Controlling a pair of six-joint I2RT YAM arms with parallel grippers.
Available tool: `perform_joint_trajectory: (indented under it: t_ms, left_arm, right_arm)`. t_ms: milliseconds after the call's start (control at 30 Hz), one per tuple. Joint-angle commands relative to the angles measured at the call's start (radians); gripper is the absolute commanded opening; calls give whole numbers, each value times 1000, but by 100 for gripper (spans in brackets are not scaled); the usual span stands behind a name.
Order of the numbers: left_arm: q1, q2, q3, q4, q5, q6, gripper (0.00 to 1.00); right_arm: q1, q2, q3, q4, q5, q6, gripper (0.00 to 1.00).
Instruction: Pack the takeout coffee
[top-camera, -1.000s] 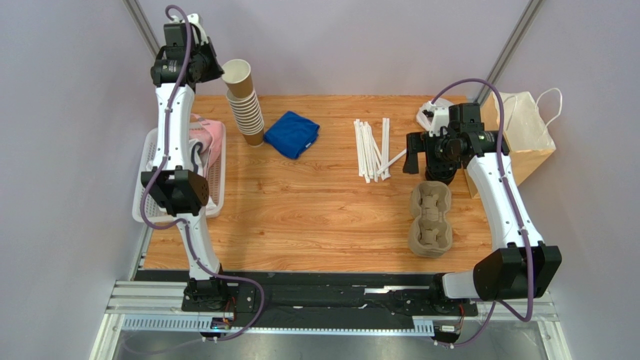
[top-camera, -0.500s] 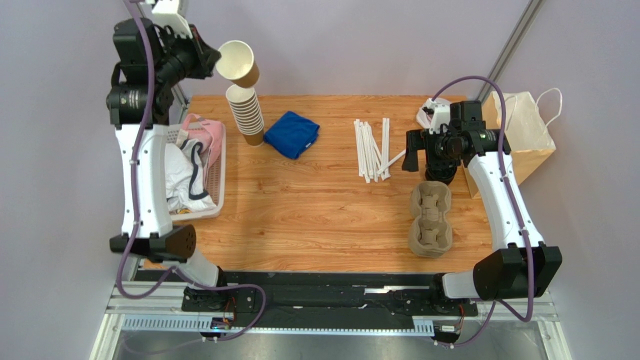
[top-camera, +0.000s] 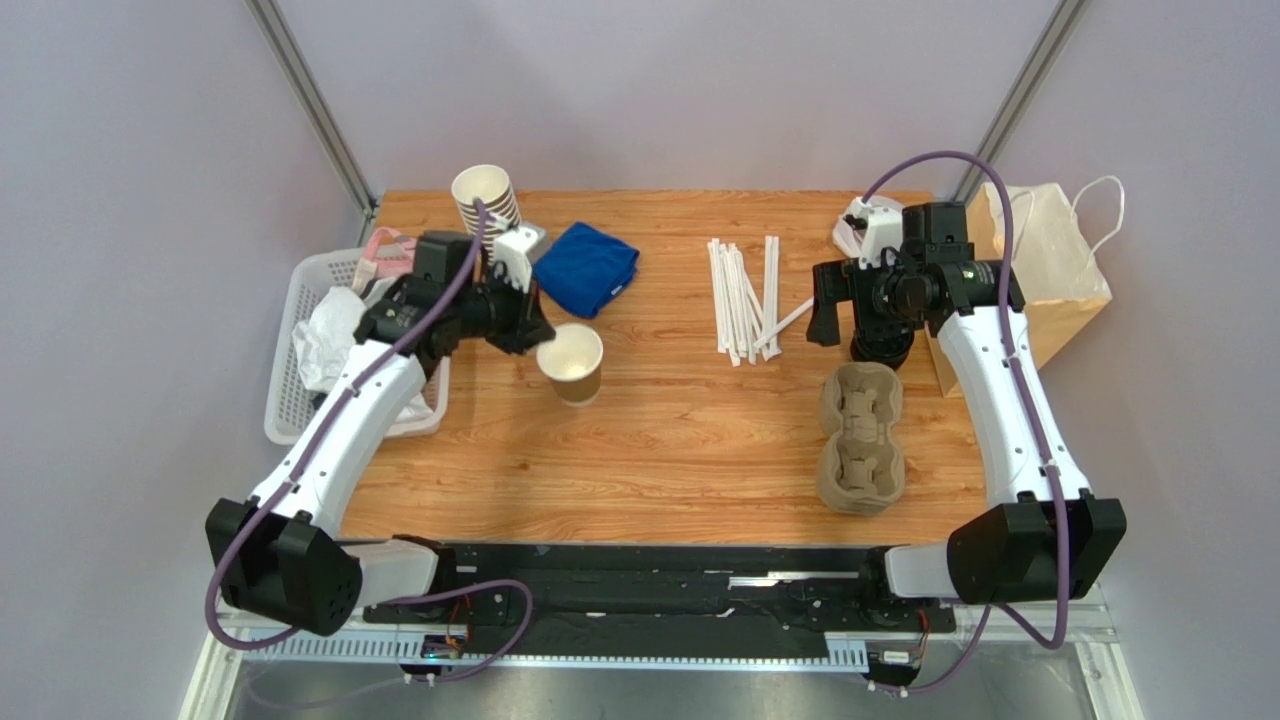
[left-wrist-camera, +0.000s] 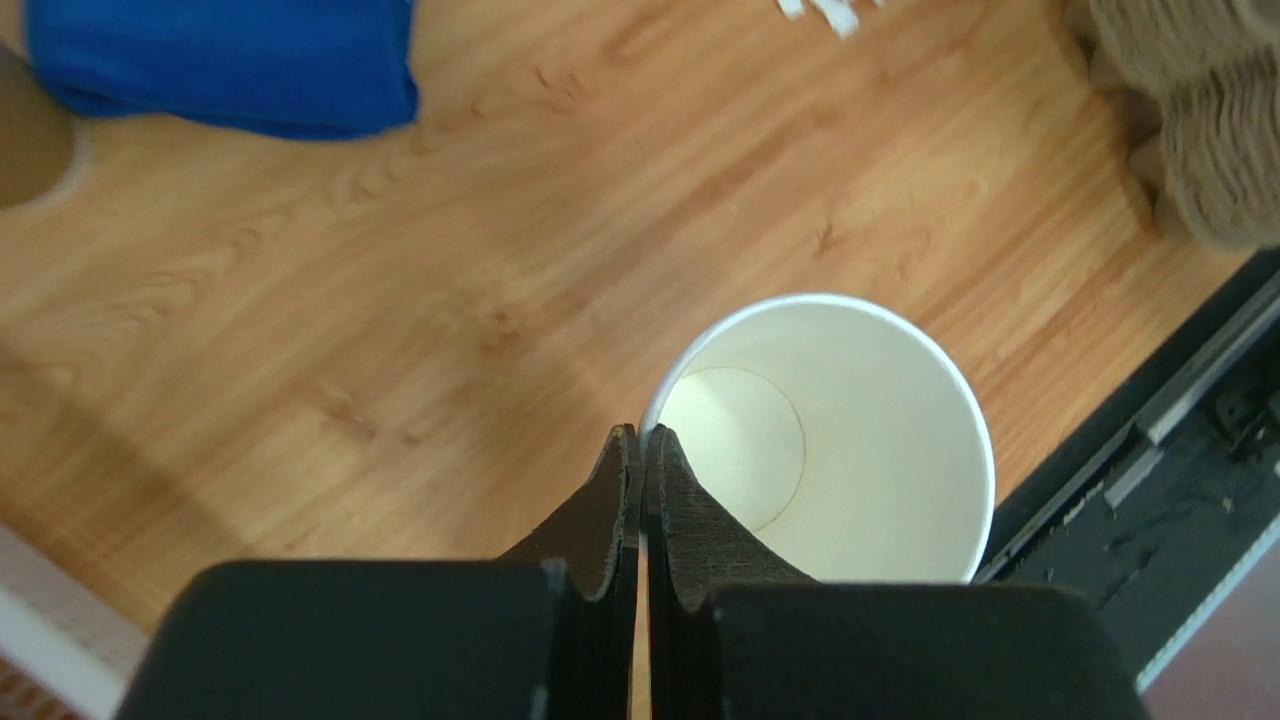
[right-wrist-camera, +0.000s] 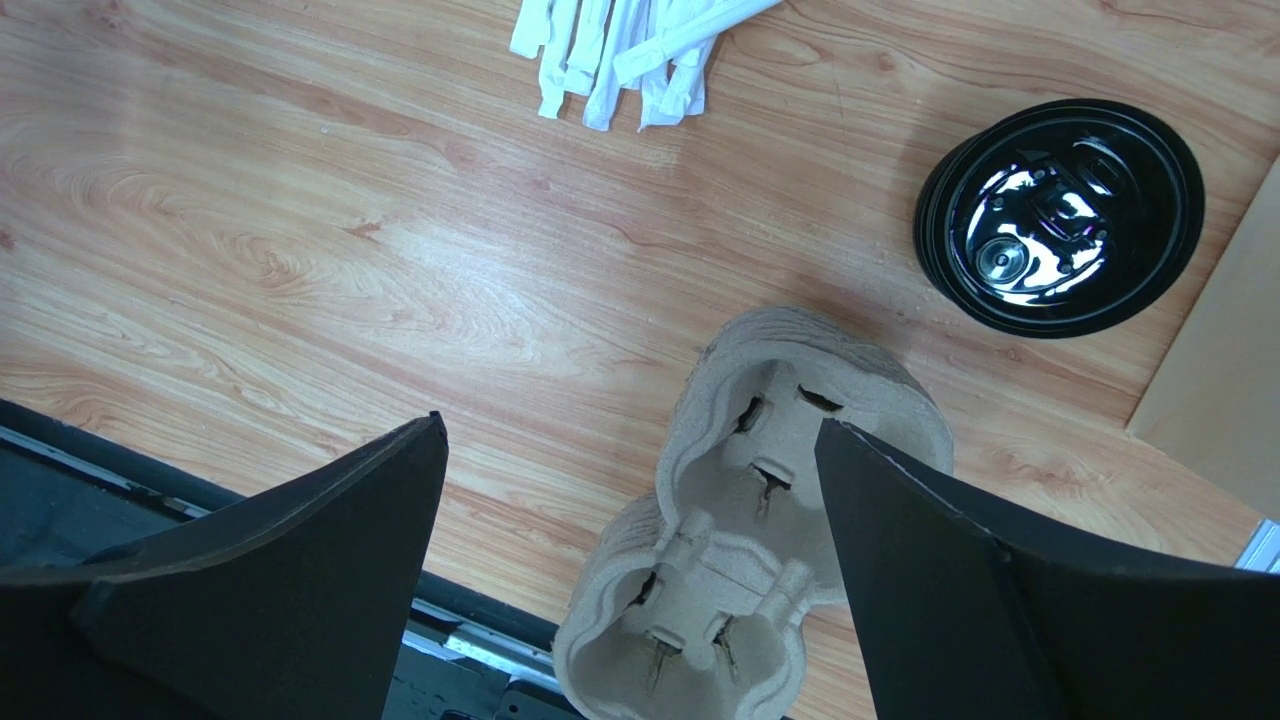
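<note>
Paper cup (top-camera: 571, 362): pulled off stack (top-camera: 484, 197) at far left corner, carried toward desk (top-camera: 676, 435) middle, rim pinched in left tool (left-wrist-camera: 643, 450), no lid yet. Right tool (right-wrist-camera: 628, 428) spread over pulp carrier (right-wrist-camera: 751, 495). Lidding probably next, black lids (right-wrist-camera: 1059, 215) near right edge.

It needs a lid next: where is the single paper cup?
Top view: the paper cup sits left of centre, its rim pinched in the left gripper, just nearer the arms than the blue cloth.
</note>
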Motion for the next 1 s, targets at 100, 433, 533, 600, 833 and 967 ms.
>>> perform_joint_trajectory:
  t_ms: [100, 433, 533, 600, 833, 967]
  left_arm:
    - [-105, -124, -256, 398, -50, 30, 2]
    - [-248, 51, -324, 607, -127, -20, 2]
    - [-285, 82, -314, 604, -153, -20, 2]
    - [-301, 94, -328, 615, -165, -21, 4]
    - [-338, 134, -354, 636, -173, -47, 6]
    - [-344, 162, -348, 638, -159, -46, 6]
  right_arm:
    - [-3, -35, 1, -3, 19, -31, 100]
    - [-1, 18, 40, -59, -98, -65, 100]
    - [-1, 18, 45, -63, -93, -71, 100]
    - [-3, 19, 40, -64, -83, -73, 100]
    - [-3, 29, 48, -70, -87, -73, 100]
    - [-1, 31, 50, -72, -92, -76, 100]
